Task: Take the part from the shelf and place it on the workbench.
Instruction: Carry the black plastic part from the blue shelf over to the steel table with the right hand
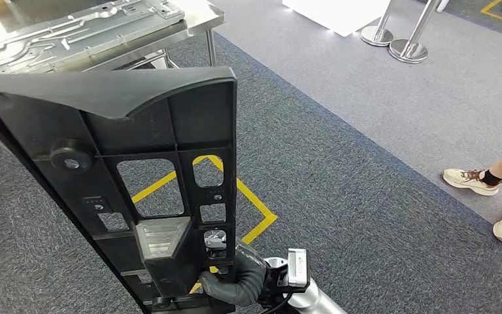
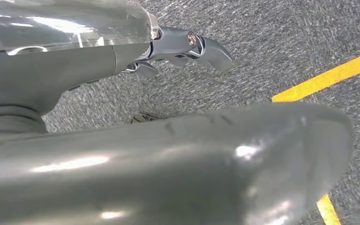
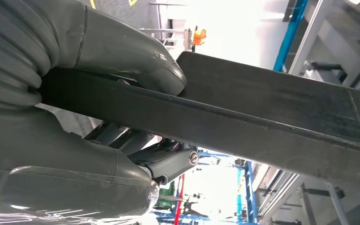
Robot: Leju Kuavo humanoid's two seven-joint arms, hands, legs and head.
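Above the right hand the black plastic part stands nearly upright, a long ribbed panel with cut-out windows, and the hand has its thumb on one face of the lower edge and its fingers on the other, so the part is clamped, not just resting. Beyond the top of the part, well ahead of the hand, I can see the steel workbench with stamped metal plates lying on it. So I'd judge the taking is done and the carrying and setting down are what is left: the part is in the air over grey carpet and yellow floor tape. The left hand hangs over the carpet, fingers apart and holding nothing. A person's feet stand well off to the right-hand side.
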